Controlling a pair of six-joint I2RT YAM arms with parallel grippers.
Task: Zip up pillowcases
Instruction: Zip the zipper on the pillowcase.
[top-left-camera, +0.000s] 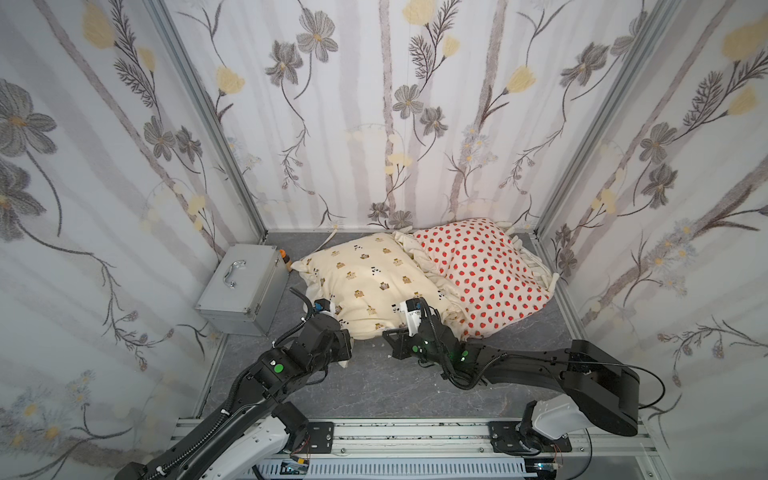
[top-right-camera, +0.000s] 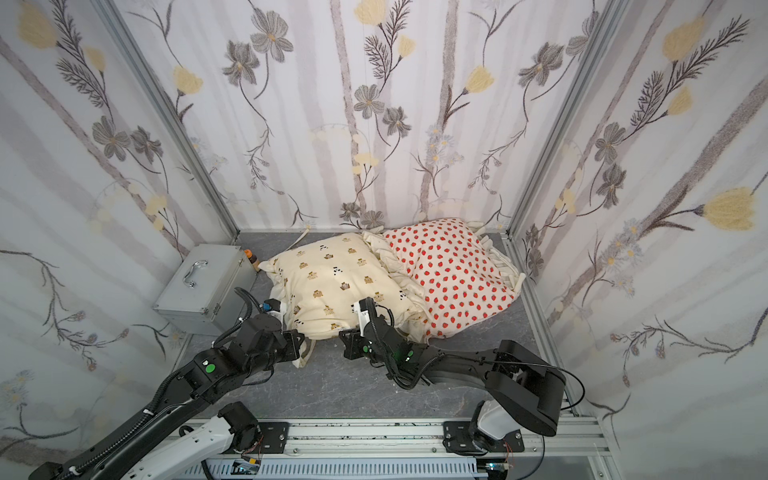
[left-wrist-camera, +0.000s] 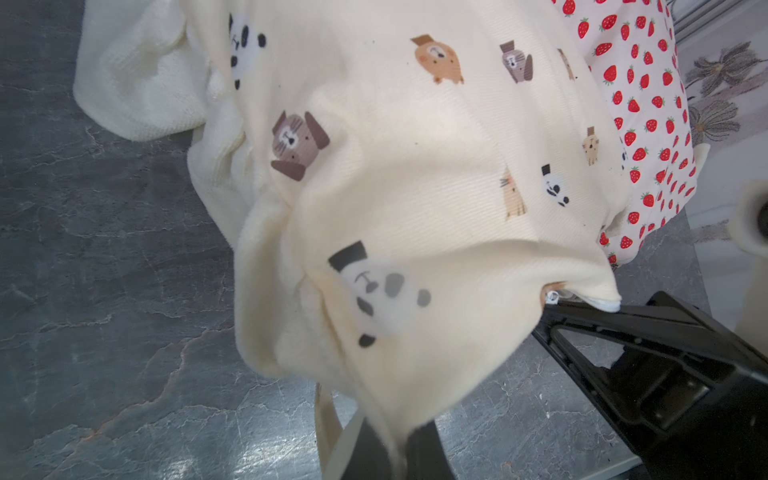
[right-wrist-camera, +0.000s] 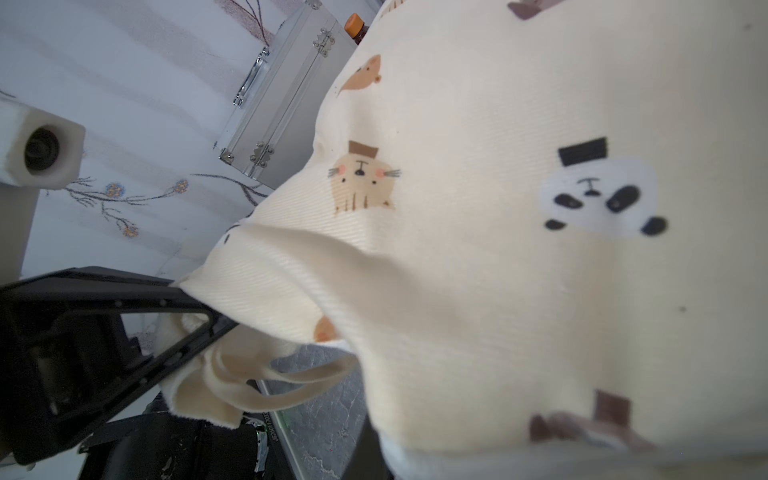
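Nearest, over the grey marbled worktop (top-left-camera: 374, 390), both arms reach the near edge of the cream pillowcase (top-left-camera: 365, 274), which lies mid-worktop. The left fingers (left-wrist-camera: 426, 457) are clamped on a fold at its near left corner, just beside the loose ruffle tabs (right-wrist-camera: 249, 386). The right fingers (left-wrist-camera: 602, 320) are pinched tight on the hem further right along the same edge, where a sliver of white inner cloth shows. A small pale bit at their tips may be the zipper pull, but it is too small to be sure.

This case looks light, plump and very soft. The ribbed cloth creases and draws into a peak wherever it is pinched, so it will probably stretch and bunch rather than slide. I judge the best hold to be on the hem itself, close to the zipper's end, with the second hold on the pull. Keeping the edge taut between them should let the teeth line up. The ruffle tabs would be a poor hold, since they are floppy and give no tension.

Further back and to the right, the strawberry pillowcase (top-left-camera: 478, 266) lies touching the cream one's far right side. It is equally soft, and its opening is not visible. At the far left stands a silver case (top-left-camera: 241, 286).
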